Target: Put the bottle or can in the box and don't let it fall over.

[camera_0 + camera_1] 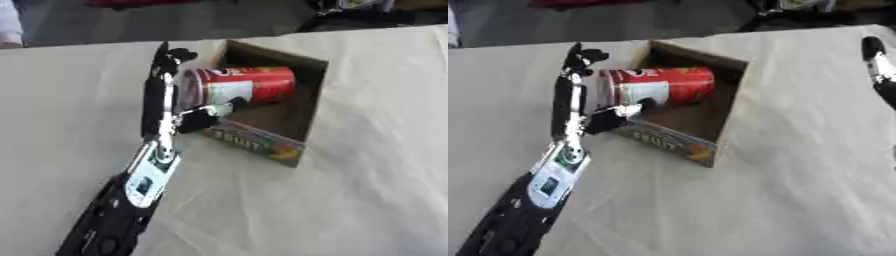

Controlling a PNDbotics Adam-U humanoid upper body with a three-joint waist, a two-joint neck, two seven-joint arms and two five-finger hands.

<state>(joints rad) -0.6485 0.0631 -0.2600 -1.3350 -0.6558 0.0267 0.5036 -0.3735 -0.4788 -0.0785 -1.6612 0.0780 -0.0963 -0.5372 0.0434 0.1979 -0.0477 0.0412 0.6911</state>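
Observation:
A red can (249, 85) with a white label lies on its side, its right end over the inside of the cardboard box (312, 97) and its left end sticking out past the box's left wall. My left hand (159, 102) stands at the can's left end, with fingers (178, 55) curled over the top and the thumb (217, 111) hooked under it. The box stands open on the table, with a printed front panel (249, 141) facing me. Part of my right hand (874, 60) shows at the right edge of the right eye view, away from the box.
A beige cloth (350, 200) covers the table, with free room in front and to the right of the box. The table's far edge (96, 44) runs behind the box, with dark floor beyond. Dark equipment (367, 15) sits past the far right corner.

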